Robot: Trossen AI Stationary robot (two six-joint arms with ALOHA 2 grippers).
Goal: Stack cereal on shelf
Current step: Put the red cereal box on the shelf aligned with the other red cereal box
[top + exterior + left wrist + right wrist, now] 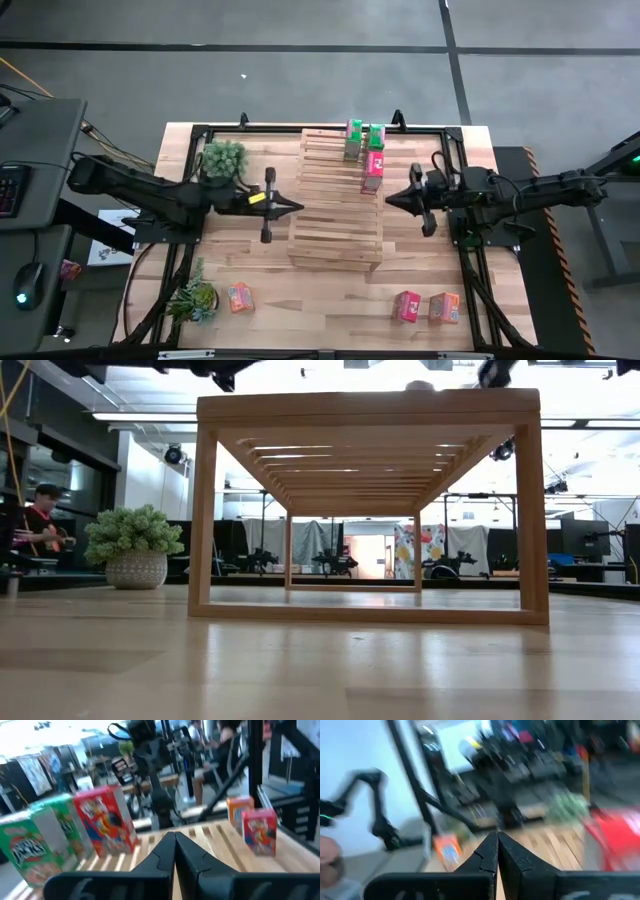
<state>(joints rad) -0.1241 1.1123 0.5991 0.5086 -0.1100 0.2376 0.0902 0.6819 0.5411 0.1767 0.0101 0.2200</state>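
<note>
I am looking down at the shelf [336,200] in the middle of the table [300,290]. 3 cereal boxes are standing on its far right part: 2 green boxes [362,138] and 1 red box [373,170]. 3 more are waiting on the near side of the table: an orange box [239,296] on the left, a pink box [406,305] and another orange box [444,307] on the right. The left gripper [292,208] and right gripper [392,200] are both hanging by the shelf with fingers pressed together, holding nothing. I am thinking I should open 1 wide, go down slowly, and grab a box by its sides. The green box is showing writing like "Jacks".
</note>
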